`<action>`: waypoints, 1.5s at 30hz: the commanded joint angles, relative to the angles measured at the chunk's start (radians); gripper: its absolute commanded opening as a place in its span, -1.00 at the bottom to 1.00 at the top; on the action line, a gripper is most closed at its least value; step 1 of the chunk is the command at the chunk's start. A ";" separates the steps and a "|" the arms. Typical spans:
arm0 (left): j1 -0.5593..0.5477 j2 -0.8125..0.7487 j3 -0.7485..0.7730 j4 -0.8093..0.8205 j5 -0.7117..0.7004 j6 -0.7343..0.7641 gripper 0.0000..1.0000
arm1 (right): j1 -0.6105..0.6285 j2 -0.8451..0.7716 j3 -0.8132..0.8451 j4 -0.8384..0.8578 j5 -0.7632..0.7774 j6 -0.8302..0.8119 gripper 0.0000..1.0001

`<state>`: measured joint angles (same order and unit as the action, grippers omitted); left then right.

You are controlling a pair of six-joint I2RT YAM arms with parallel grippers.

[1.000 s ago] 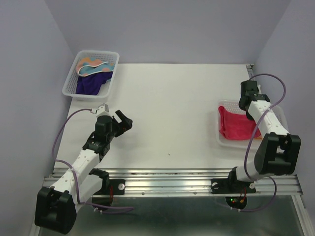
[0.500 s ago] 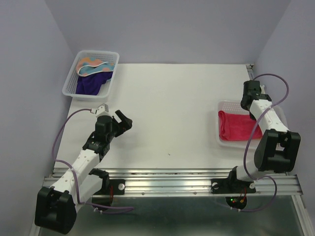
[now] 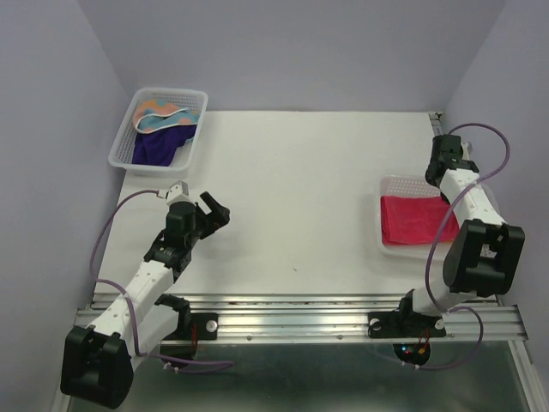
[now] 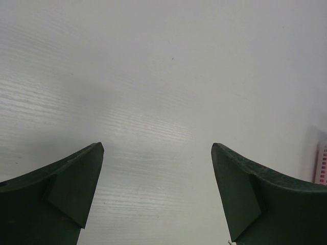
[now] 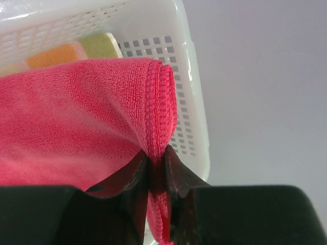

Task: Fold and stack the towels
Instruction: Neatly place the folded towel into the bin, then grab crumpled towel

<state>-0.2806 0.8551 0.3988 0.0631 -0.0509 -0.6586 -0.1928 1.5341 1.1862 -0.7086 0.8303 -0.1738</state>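
Note:
A pink-red towel lies spread in the white mesh basket at the right. My right gripper is shut on that towel's stitched hem at the basket's far right corner, and in the top view the right gripper sits over that corner. A patterned cloth with orange and green patches shows beneath the pink-red one. At the far left, a dark purple towel and an orange-and-blue patterned towel lie in another basket. My left gripper hangs open over bare table.
The right basket's mesh wall stands close to the right wall. The left basket sits in the table's far left corner. A metal rail runs along the near edge.
My right gripper has moved to the right and back with the pink-red towel's edge, drawing the bunched towel out flat across the basket. The left arm has not moved.

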 commanded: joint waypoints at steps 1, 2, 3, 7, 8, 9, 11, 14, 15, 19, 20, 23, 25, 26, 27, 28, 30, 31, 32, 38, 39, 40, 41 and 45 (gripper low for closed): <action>-0.005 -0.002 -0.002 0.015 -0.027 0.019 0.98 | -0.008 0.009 0.055 -0.015 0.012 0.036 0.05; -0.005 -0.004 0.003 0.012 -0.035 0.017 0.98 | -0.008 0.014 0.061 -0.032 0.024 0.049 0.68; -0.005 -0.005 0.006 0.011 -0.038 0.017 0.98 | -0.008 0.024 0.076 -0.054 0.035 0.069 1.00; -0.005 -0.011 0.044 -0.016 -0.081 0.014 0.98 | -0.008 0.041 0.238 -0.156 0.073 0.163 1.00; -0.005 -0.013 0.054 -0.020 -0.084 0.014 0.98 | -0.008 0.040 0.272 -0.172 0.073 0.172 1.00; -0.005 -0.014 0.063 -0.023 -0.092 0.013 0.98 | -0.008 0.032 0.315 -0.186 0.066 0.207 1.00; -0.005 -0.021 0.104 -0.034 -0.130 0.001 0.97 | -0.007 -0.009 0.388 -0.183 -0.044 0.234 1.00; -0.005 0.002 0.219 -0.040 -0.199 -0.006 0.97 | 0.004 -0.113 0.339 -0.083 -0.273 0.252 1.00; -0.002 0.019 0.259 -0.042 -0.217 -0.003 0.98 | 0.012 -0.135 0.322 -0.057 -0.330 0.264 1.00; 0.044 0.195 0.513 -0.104 -0.265 0.056 0.98 | 0.230 -0.229 0.198 0.140 -0.455 0.330 1.00; 0.056 0.231 0.610 -0.114 -0.288 0.066 0.98 | 0.283 -0.232 0.179 0.167 -0.454 0.324 1.00; 0.141 0.379 0.805 -0.152 -0.300 0.132 0.98 | 0.412 -0.197 0.130 0.270 -0.559 0.341 1.00; 0.185 0.456 0.892 -0.184 -0.284 0.175 0.98 | 0.461 -0.146 0.109 0.323 -0.562 0.338 1.00; 0.246 0.534 0.966 -0.189 -0.230 0.185 0.98 | 0.499 -0.128 0.095 0.372 -0.562 0.353 1.00; 0.271 0.576 1.003 -0.197 -0.204 0.176 0.98 | 0.513 -0.112 0.089 0.398 -0.574 0.358 1.00; 0.318 0.663 1.038 -0.206 -0.176 0.163 0.98 | 0.526 -0.079 0.084 0.449 -0.608 0.365 1.00; 0.392 0.758 1.152 -0.203 -0.112 0.163 0.98 | 0.561 -0.049 0.087 0.488 -0.626 0.366 1.00; 0.409 0.866 1.204 -0.235 -0.096 0.166 0.98 | 0.572 -0.026 0.090 0.506 -0.637 0.362 1.00; 0.440 0.922 1.317 -0.252 -0.064 0.191 0.97 | 0.588 -0.016 0.092 0.514 -0.639 0.362 1.00; 0.501 1.307 1.722 -0.304 -0.040 0.267 0.98 | 0.610 0.015 0.079 0.578 -0.703 0.349 1.00; 0.512 1.344 1.765 -0.316 -0.020 0.266 0.98 | 0.612 0.017 0.078 0.581 -0.701 0.350 1.00; 0.527 1.372 1.793 -0.312 -0.012 0.260 0.98 | 0.613 0.018 0.078 0.583 -0.697 0.347 1.00; 0.534 1.413 1.822 -0.301 -0.018 0.258 0.98 | 0.613 0.023 0.078 0.581 -0.686 0.346 1.00; 0.563 1.481 1.827 -0.204 0.025 0.258 0.98 | 0.616 0.021 0.082 0.564 -0.677 0.349 1.00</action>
<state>0.2413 2.3413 2.1555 -0.2199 -0.0872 -0.4248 0.4187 1.5589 1.2720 -0.2008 0.1532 0.1764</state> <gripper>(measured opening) 0.986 0.999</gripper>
